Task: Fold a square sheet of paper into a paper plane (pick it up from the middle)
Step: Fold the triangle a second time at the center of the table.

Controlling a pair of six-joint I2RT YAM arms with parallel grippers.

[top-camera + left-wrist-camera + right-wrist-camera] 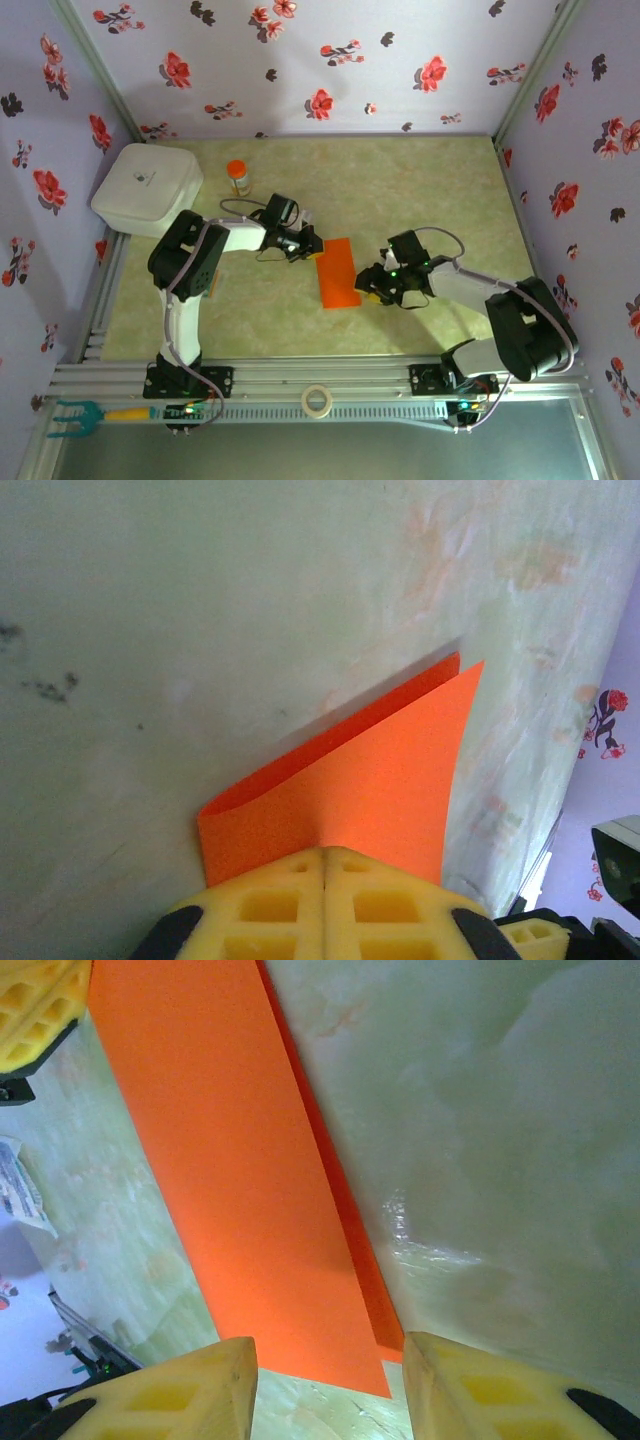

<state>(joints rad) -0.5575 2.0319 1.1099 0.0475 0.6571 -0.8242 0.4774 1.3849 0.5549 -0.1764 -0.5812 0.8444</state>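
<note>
Paper lies mid-table (pixel 440 190): the orange sheet of paper (pixel 337 272) (pixel 370 780) (pixel 240 1180) is folded double into a long strip. The left gripper (pixel 310 243) (pixel 325 855) has its yellow jaws pressed together on the far end, the two layers fanning out beyond. The right gripper (pixel 368 285) (pixel 330 1360) sits at the near end, jaws apart, the strip's end between them ungripped. An orange-capped bottle (pixel 238 177) stands well behind
</note>
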